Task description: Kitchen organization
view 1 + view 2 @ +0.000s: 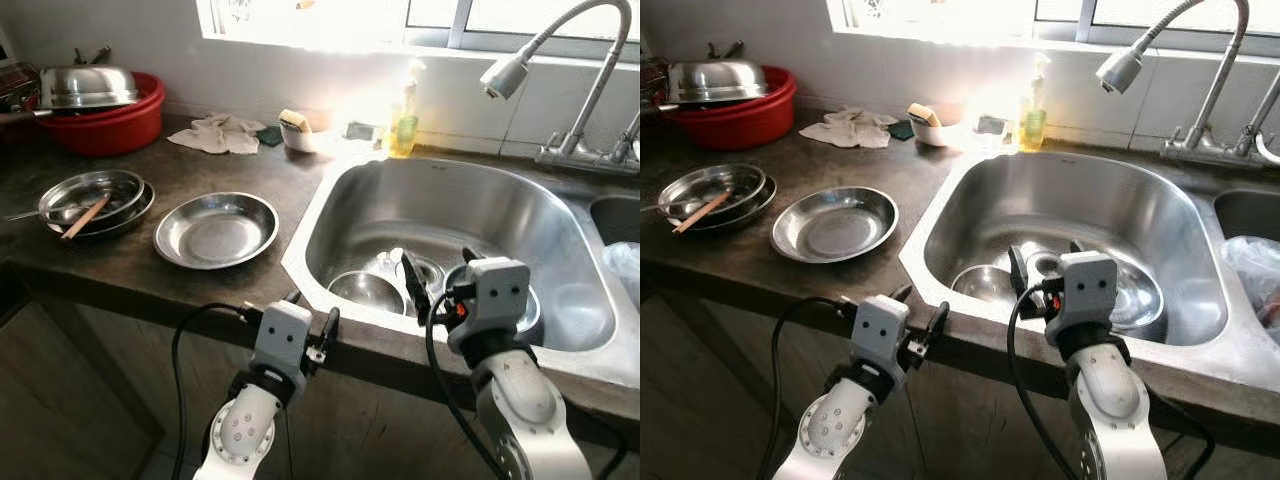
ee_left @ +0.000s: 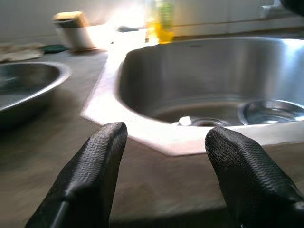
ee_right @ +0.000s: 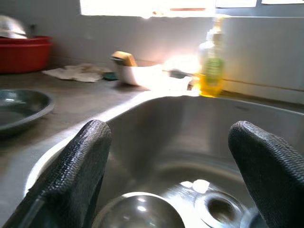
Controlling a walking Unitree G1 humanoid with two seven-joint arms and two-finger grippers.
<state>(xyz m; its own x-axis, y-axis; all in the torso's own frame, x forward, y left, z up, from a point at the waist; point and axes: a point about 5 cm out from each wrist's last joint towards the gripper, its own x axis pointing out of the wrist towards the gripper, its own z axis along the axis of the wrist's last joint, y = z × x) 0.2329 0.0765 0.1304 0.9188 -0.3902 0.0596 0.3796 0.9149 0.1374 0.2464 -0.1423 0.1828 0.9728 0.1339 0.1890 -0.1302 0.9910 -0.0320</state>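
Note:
A steel sink (image 1: 450, 200) is set into the dark counter (image 1: 130, 265). A small steel bowl (image 1: 367, 290) and a steel dish (image 1: 525, 315) lie on its floor near the drain. A wide steel plate (image 1: 216, 229) rests on the counter left of the sink. Further left are stacked steel plates (image 1: 95, 195) with a wooden stick (image 1: 85, 217) across them. My left gripper (image 1: 310, 312) is open at the counter's front edge, by the sink's near left corner. My right gripper (image 1: 440, 272) is open over the sink's front rim, above the dishes, with nothing between its fingers (image 3: 85, 161).
At the back left stands a red basin (image 1: 105, 130) holding an upturned steel bowl (image 1: 88, 86). Along the wall lie a crumpled cloth (image 1: 215, 133), a white bowl with a sponge (image 1: 295, 130) and a yellow soap bottle (image 1: 404, 125). The faucet (image 1: 505, 75) arches over the sink's right.

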